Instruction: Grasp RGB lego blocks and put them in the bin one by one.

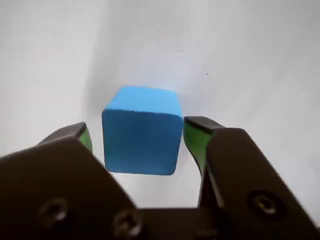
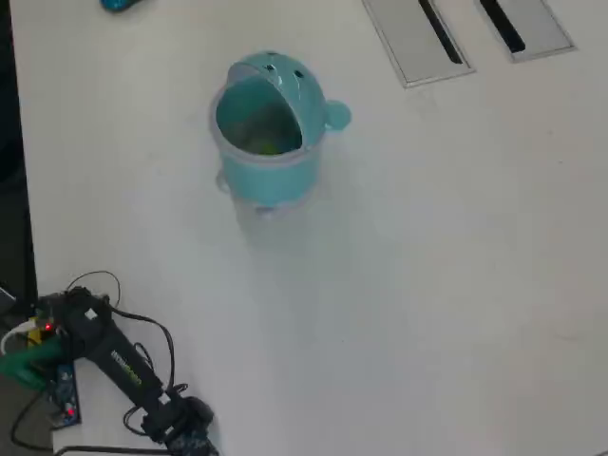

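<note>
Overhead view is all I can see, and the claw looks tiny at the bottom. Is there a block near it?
Observer: Yes. The wrist view shows the blue block between the fingers of the claw.
Operator: Is it squeezing it?
Observer: Not yet. The claw is open, with a gap beside the finger on the left of the wrist view.
Operator: What's inside the fingers?
Observer: Green pads face the block.

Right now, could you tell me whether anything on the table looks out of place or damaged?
Nothing stands out. The bin stands upright with its lid swung open, and the blue block sits intact between the open hand.
</note>
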Robot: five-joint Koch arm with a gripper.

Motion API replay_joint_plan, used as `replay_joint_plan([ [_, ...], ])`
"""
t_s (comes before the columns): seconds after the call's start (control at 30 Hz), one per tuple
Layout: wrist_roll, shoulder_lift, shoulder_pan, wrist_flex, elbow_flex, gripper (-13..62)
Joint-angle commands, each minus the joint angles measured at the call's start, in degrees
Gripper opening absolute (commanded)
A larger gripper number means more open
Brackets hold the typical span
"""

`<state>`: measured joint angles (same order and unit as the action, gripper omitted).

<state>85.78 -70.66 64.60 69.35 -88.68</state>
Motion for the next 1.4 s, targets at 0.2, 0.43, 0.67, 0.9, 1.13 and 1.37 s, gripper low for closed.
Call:
replay_joint_plan([
  [0.2, 0.44, 1.49, 0.00, -2.90, 2.81, 28.7],
  [0.43, 0.79, 1.67, 0.00, -7.56, 1.93, 10.1],
  [0.67, 8.17, -2.64, -2.02, -10.72, 2.37, 10.1],
  [0.9, 8.09, -6.68, -5.45, -19.51, 2.46, 10.3],
  [1.13, 8.09, -9.84, -8.17, -26.89, 3.43, 10.3],
  [1.37, 8.09, -15.64, -10.72, -32.78, 3.69, 10.3],
])
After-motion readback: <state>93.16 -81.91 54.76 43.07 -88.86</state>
